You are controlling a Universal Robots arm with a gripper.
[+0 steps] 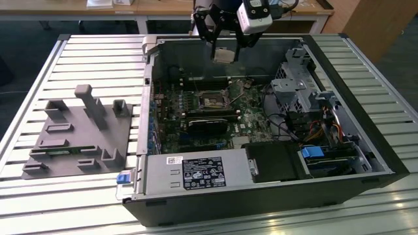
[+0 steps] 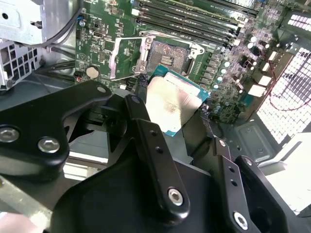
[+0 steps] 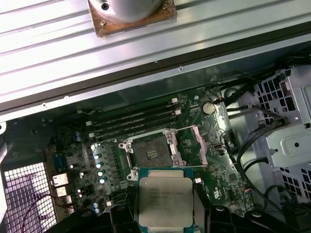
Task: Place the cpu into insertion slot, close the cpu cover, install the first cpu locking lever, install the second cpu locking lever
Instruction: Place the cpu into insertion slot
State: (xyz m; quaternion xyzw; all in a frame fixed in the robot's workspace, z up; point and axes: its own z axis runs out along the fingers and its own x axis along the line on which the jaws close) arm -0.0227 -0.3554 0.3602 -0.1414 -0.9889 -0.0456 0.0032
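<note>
Gripper [image 1: 224, 49]: one, black, two fingers [image 3: 121, 213] clamped on the opposite edges of the cpu [image 1: 223, 55]. One cpu, flat, silver face up, hanging in the air over the far part of the open computer case [image 1: 365, 147], clear of the board. In the first wrist view its near edge is cut off by the frame. In the second wrist view a black finger link hides one corner of it.

One insertion slot [image 3: 150, 153], black square on the green motherboard [image 1: 196, 122], bare and uncovered. One cpu cover [image 3: 200, 145], silver frame, swung open and standing up just beside the slot. Locking levers show as thin silver bars along the metal rim. One coin battery [image 3: 209, 108] near the cover. Long memory slots [image 3: 136, 119] run along the slot's far side; count unclear.

Room: open air above the slot. The drive cage [image 1: 297, 83] and loose cables [image 3: 252, 131] crowd the exterior view's right, and the case wall is close behind the gripper. One grey power supply box [image 1: 196, 174] sits at the near edge. One grey fixture block [image 1: 78, 132] lies well apart on the slatted table [image 1: 98, 54].
</note>
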